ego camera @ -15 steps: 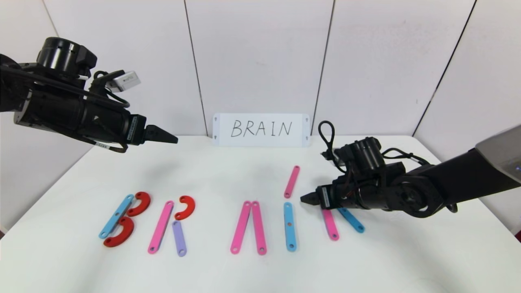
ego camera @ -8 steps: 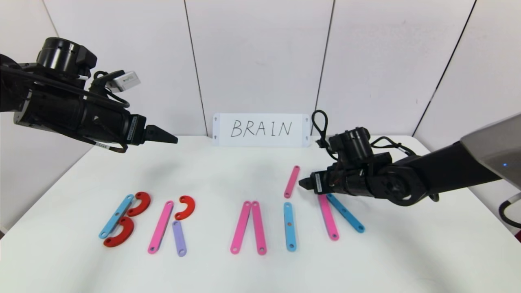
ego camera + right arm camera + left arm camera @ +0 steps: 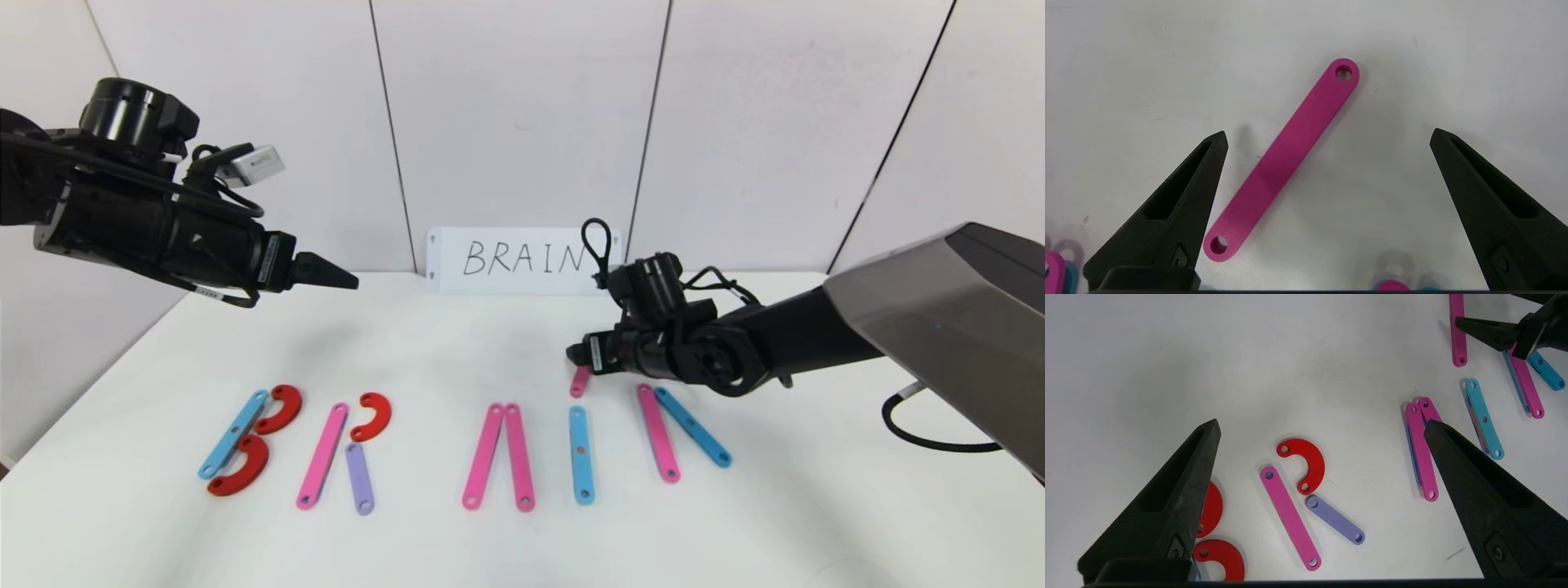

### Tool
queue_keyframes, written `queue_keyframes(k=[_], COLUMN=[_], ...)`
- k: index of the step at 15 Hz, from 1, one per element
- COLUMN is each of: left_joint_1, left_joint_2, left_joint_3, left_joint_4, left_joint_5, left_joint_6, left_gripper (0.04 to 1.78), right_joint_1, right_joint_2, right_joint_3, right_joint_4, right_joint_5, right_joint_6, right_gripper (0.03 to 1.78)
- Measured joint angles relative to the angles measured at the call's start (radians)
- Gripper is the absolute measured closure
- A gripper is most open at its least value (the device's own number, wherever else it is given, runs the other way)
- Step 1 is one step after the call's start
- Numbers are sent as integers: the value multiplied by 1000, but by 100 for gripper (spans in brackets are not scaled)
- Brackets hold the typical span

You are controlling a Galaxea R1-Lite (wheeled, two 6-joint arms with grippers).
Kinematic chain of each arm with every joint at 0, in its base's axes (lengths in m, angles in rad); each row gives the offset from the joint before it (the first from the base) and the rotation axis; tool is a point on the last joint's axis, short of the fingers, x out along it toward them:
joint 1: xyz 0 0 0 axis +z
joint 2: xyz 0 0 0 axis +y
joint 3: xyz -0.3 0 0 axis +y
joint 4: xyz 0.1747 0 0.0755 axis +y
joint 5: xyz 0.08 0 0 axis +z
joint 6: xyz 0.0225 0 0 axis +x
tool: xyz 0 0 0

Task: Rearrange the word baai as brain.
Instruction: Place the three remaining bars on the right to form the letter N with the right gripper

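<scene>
A white table [image 3: 490, 343] filled most of the view. Its top was flat and smooth, and it looked a little shiny. At the far edge of the table stood a white card [image 3: 522, 260], upright against the wall. The word BRAIN was written on it in thin black letters. The card had a small dark mark near each of its 4 corners. Behind the table was a wall [image 3: 522, 106] made of big pale panels. Thin dark lines ran between the panels, some straight up and some slanted.
</scene>
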State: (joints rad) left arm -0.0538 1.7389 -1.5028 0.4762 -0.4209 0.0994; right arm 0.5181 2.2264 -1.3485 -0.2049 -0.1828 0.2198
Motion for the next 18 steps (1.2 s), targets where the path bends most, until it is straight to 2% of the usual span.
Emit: queue_keyframes(k=[2, 5, 15, 18], left_joint_1=[0, -1, -1, -1], left_joint_2=[2, 4, 4, 4], left_joint_3=[-1, -1, 0, 0], left_joint_4=[0, 0, 0, 0], left_joint_5=[0, 0, 0, 0], left_joint_6=[1, 1, 1, 0], left_gripper=[8, 8, 8, 8], right_joint_1=[5, 13, 23, 27], right_joint_2=[27, 52, 70, 70], right_joint_3=[-41, -67, -73, -70], right_joint_4=[35, 42, 41, 41], right_joint_5=[-7, -10, -9, -9], right_joint_6=[23, 26, 33, 33], right_gripper=[8, 8, 8, 17])
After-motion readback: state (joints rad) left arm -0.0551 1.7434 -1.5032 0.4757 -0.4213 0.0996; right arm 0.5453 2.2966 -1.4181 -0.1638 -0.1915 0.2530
